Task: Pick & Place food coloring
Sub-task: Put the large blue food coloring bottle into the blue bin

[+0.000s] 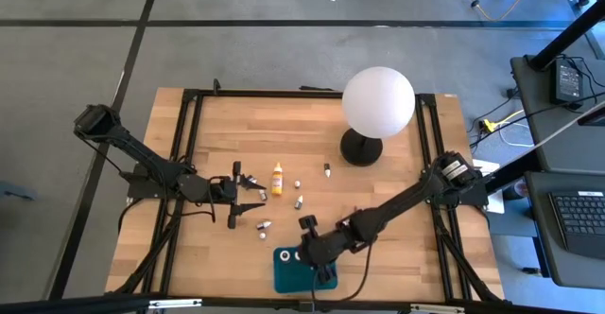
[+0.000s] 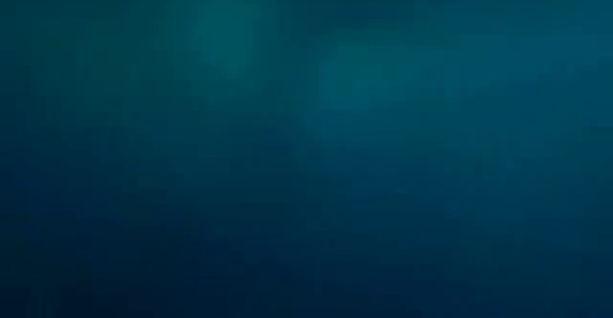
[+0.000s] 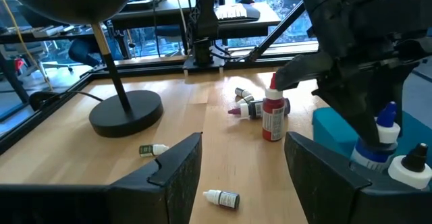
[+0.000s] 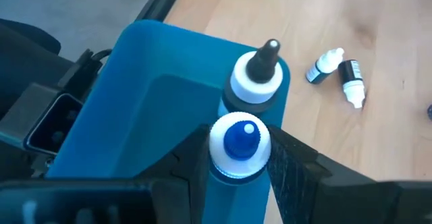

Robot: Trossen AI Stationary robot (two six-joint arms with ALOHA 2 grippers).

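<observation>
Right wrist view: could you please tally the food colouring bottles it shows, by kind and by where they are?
Blue-tipped white-capped bottle standing in the teal plastic tray: 1
Black-tipped white-capped bottle standing beside it: 1
Small dark white-capped bottles on the wooden table: 2
Total: 4

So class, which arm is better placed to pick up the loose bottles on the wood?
Left. Its gripper hovers open beside the loose bottles; the right gripper is over the teal tray, its fingers around a blue-tipped bottle.

The low view shows only blurred dark teal. In the high view the right arm hides part of the teal tray [image 1: 284, 271]; the small bottles [image 1: 264, 227] are too small to read.
</observation>
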